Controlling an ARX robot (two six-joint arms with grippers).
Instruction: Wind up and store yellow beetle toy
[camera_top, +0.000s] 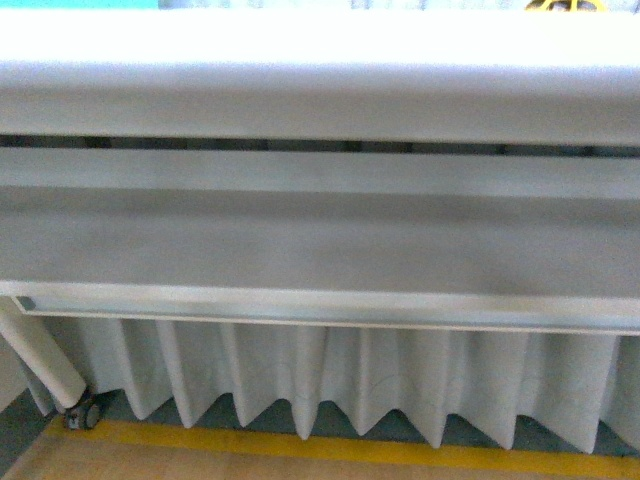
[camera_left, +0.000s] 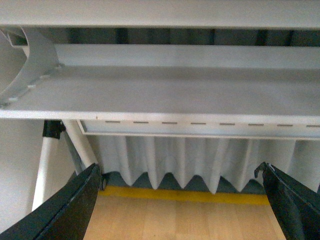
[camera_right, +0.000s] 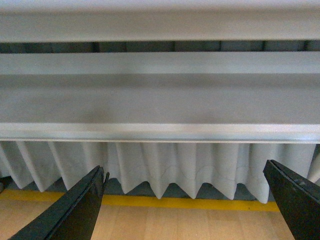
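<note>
Hanging low before a table, the left gripper (camera_left: 178, 170) has its two dark fingers (camera_left: 65, 210) spread wide w/ nothing between them. The right gripper (camera_right: 184, 167) is spread the same way, also empty. Past both grippers lie the wood floor (camera_left: 175, 220) and a yellow floor line (camera_right: 200, 204). Beyond those, a white pleated skirt (camera_right: 175, 165) hangs under the grey table (camera_top: 320, 110) frame. L wrist view adds a white table leg (camera_left: 47, 170). Front view shows a caster (camera_top: 82, 415) at a leg's foot on the left. The tabletop sits above all three cams & is not visible.

The yellow beetle toy (camera_top: 563, 5) is prob. the sliver of yellow w/ dark bits at the very top of the front view, toward the right, up on the table. Too little shows to confirm, & neither wrist cam sees it.

Step in hand, by judgement: the reach, not yet begun. To do it well, the arms should lift clear of the table edge first, not push forward into frame or skirt. The right arm looks nearer the toy. Keep jaws wide until they straddle the rounded body, then close across its sides so the wheels are free for winding.
</note>
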